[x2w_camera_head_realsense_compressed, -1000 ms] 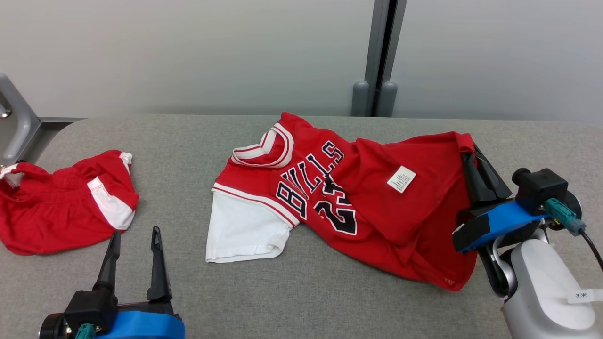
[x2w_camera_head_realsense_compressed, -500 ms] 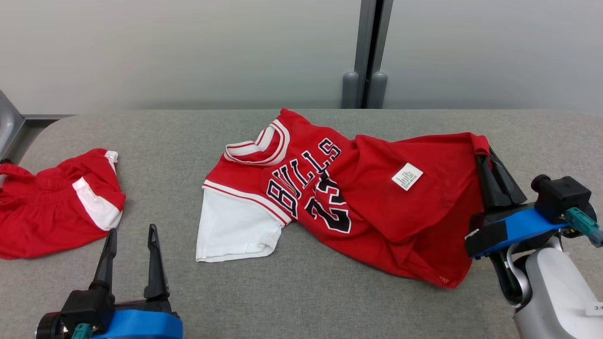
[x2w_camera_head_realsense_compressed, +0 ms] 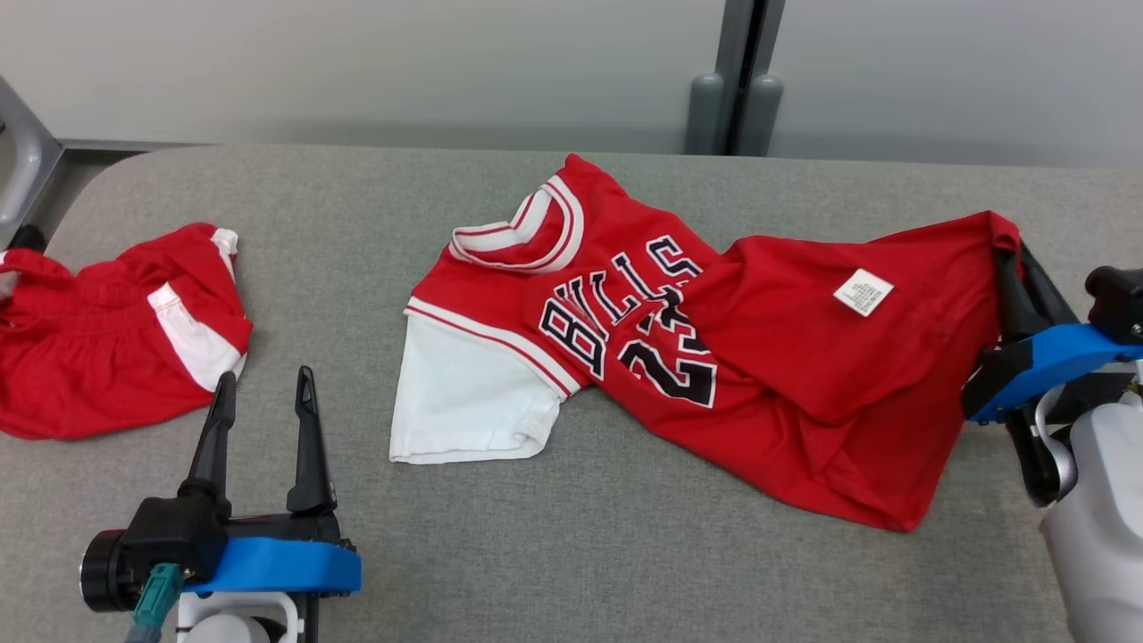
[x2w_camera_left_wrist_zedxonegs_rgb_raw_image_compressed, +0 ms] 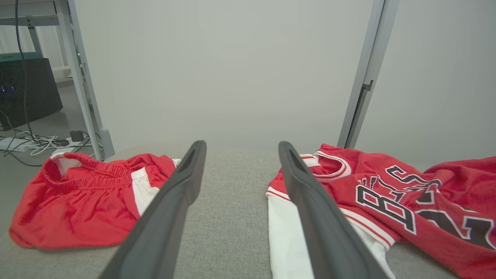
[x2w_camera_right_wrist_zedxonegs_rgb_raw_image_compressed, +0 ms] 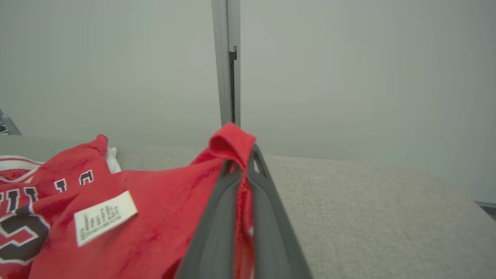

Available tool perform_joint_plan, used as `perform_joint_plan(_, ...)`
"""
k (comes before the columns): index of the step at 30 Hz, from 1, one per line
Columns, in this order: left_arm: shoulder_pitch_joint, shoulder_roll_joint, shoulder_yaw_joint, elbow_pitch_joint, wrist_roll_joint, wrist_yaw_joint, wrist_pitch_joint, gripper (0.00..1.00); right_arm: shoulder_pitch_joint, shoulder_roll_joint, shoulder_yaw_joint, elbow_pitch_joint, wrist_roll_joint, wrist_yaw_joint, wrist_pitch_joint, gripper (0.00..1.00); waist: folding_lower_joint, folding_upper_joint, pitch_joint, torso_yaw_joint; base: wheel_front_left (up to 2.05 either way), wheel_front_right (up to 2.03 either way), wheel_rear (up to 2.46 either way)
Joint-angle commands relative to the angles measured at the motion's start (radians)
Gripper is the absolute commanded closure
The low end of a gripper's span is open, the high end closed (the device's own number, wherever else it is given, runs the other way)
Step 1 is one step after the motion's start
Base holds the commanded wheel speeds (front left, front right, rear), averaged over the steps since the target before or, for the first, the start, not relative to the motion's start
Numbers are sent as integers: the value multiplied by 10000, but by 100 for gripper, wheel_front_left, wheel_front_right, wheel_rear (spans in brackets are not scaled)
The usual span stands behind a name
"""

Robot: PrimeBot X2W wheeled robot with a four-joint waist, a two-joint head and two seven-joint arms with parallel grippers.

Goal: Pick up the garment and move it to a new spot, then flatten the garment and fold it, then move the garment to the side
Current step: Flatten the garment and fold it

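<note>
The garment [x2w_camera_head_realsense_compressed: 786,375] is a red jersey with black lettering, a white sleeve and a white label, lying rumpled across the middle of the grey table [x2w_camera_head_realsense_compressed: 625,554]. My right gripper [x2w_camera_head_realsense_compressed: 1009,259] is shut on its far right hem corner; in the right wrist view the red cloth [x2w_camera_right_wrist_zedxonegs_rgb_raw_image_compressed: 155,217] is pinched between the two fingers of the gripper [x2w_camera_right_wrist_zedxonegs_rgb_raw_image_compressed: 241,166]. My left gripper [x2w_camera_head_realsense_compressed: 264,382] stands open near the table's front left, holding nothing. In the left wrist view, the left gripper [x2w_camera_left_wrist_zedxonegs_rgb_raw_image_compressed: 242,147] points between the jersey [x2w_camera_left_wrist_zedxonegs_rgb_raw_image_compressed: 387,193] and the red shorts.
Crumpled red shorts with white panels [x2w_camera_head_realsense_compressed: 107,339] lie at the table's left edge, seen also as red shorts [x2w_camera_left_wrist_zedxonegs_rgb_raw_image_compressed: 85,201]. A grey post [x2w_camera_head_realsense_compressed: 741,80] stands behind the table against a pale wall. A metal frame [x2w_camera_head_realsense_compressed: 27,170] is at the far left.
The head camera has shifted. My right gripper has drawn the hem corner further right, and the jersey's body now lies more stretched out. The left gripper stays open in place.
</note>
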Motion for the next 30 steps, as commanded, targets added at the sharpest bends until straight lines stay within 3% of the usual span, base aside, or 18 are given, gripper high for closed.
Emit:
perform_joint_plan(1,-268,-11,-66,36,-52,-38,-28,0,-499,-185,-114,676,-150,2,-84,100,-1,0,284,259,0,0,0)
perform_joint_plan(8,-673,-10,-253,70,-151,-33,-28,0,-1814,-539,-742,3160,-448,2,-273,100,-1,0,762,615,0,0,0)
perform_joint_plan(9,-693,-11,-269,68,-160,-14,-28,0,-1917,-568,-837,3434,-547,2,-279,57,-1,0,796,623,0,0,0)
perform_joint_plan(10,-702,-12,-288,71,-161,-3,-29,0,-2014,-564,-894,3686,-599,2,-292,0,-1,0,828,632,0,0,0)
perform_joint_plan(16,-671,-12,-203,129,-110,73,-28,0,-2244,-389,-1036,3803,-830,2,-321,0,-1,0,781,393,0,0,0)
perform_joint_plan(21,-515,-12,-101,168,-36,38,-29,0,-1489,-200,-1076,2759,-783,2,-323,0,-1,0,457,76,0,0,0)
perform_joint_plan(30,-98,-8,203,61,95,12,-28,0,742,447,-16,308,-427,2,-321,0,-1,0,-53,-466,0,0,0)
